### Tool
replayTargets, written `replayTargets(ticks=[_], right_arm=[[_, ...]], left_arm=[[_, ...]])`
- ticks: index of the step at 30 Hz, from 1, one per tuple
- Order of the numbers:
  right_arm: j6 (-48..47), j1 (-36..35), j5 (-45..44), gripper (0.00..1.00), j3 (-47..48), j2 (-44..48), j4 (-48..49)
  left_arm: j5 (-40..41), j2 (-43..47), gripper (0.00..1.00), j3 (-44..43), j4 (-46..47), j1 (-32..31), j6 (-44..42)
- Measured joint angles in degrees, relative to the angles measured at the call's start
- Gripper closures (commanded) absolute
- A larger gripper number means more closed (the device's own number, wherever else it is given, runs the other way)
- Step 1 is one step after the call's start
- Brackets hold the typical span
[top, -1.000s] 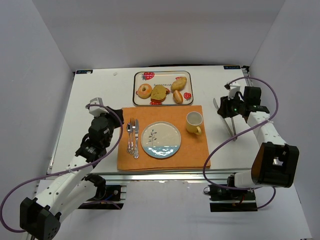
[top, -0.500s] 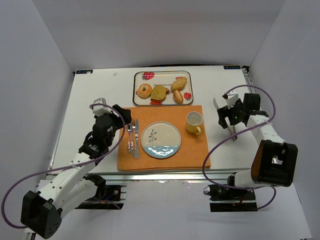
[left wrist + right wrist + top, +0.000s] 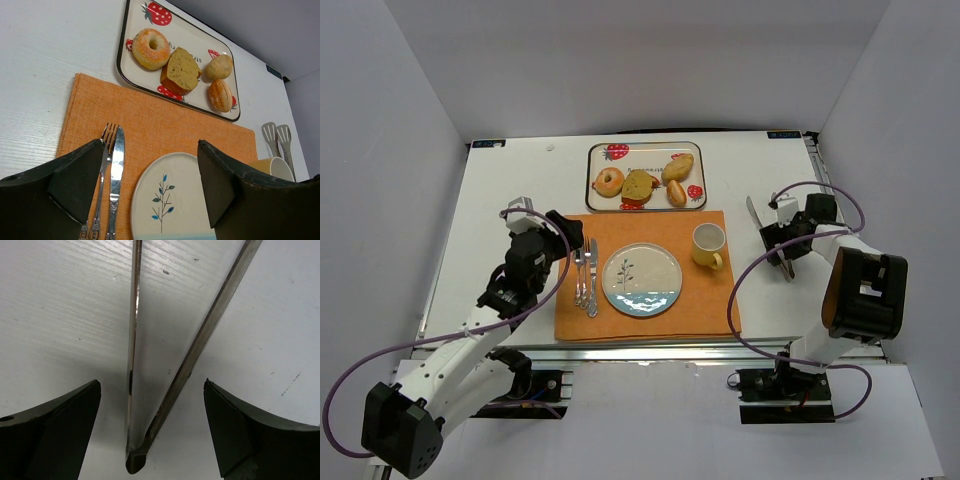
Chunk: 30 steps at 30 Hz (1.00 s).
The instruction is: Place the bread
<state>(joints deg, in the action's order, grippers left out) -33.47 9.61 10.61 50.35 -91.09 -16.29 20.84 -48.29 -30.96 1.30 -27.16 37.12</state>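
Bread is four golden-brown pieces on the strawberry tray at 12 o'clock of the plate, long roll running 8-to-2 o'clock, and left gripper and right gripper both gape wide, holding nothing.

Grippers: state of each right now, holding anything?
Left gripper: open, holding nothing.
Right gripper: open, jaws either side of the tongs, not gripping them.

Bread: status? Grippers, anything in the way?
Left gripper open, empty, by the fork. Right gripper open, straddling the tongs, not gripping. Bread all on the strawberry tray, plate bare. Nothing blocking.
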Motion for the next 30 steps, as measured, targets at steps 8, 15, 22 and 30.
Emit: replayTargets(ticks=[8, 15, 22, 30], right_arm=[[0.87, 1.33, 3.34, 0.29, 2.73, -5.20, 0.04], [1.31, 2.78, 4.90, 0.66, 4.35, -7.19, 1.44], [1.40, 3.89, 7.69, 0.80, 4.72, -7.39, 1.60], [5.55, 2.82, 22.60, 0.66, 20.92, -7.34, -9.79]], left_arm=[[-0.02, 0.02, 0.14, 0.44, -0.09, 0.00, 0.09], [0.00, 0.02, 0.14, 0.44, -0.28, 0.00, 0.00], [0.02, 0.04, 0.14, 0.44, -0.63, 0.00, -0.02], [0.00, -0.09, 0.14, 0.44, -0.59, 0.00, 0.04]])
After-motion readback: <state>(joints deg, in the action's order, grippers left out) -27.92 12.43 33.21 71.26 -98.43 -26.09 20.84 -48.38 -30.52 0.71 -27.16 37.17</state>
